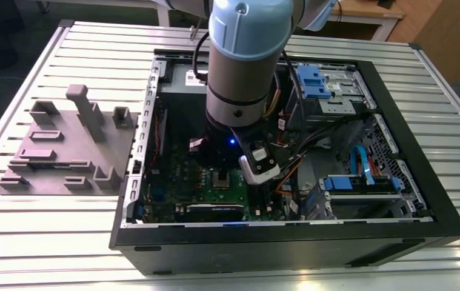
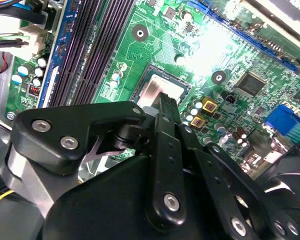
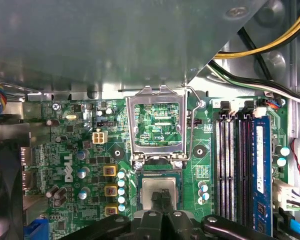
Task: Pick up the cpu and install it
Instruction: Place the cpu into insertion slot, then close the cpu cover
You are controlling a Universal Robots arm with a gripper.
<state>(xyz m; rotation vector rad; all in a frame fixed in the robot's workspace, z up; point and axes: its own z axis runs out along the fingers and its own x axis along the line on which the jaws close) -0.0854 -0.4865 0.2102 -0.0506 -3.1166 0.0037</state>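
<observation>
The cpu [image 3: 160, 191], a small square chip with a pale silver top, lies flat in the dark socket on the green motherboard [image 3: 90, 145]. In the second wrist view the cpu [image 2: 157, 91] shows just beyond my black fingertip. My gripper [image 3: 162, 199] hangs directly over the chip with its two fingers nearly closed and nothing between them. I cannot tell whether the tips touch the chip. The socket's metal bracket [image 3: 157, 95] is swung up and open. In the exterior view the cpu [image 1: 224, 178] sits below my arm [image 1: 242, 73], deep inside the open computer case.
Memory slots [image 3: 235, 165] and a blue module [image 3: 261, 170] run beside the socket. Yellow and black cables [image 3: 260, 47] hang above it. The case walls [image 1: 294, 239] surround the arm. A grey-mauve block with posts [image 1: 68, 145] stands on the slatted table at the exterior view's left.
</observation>
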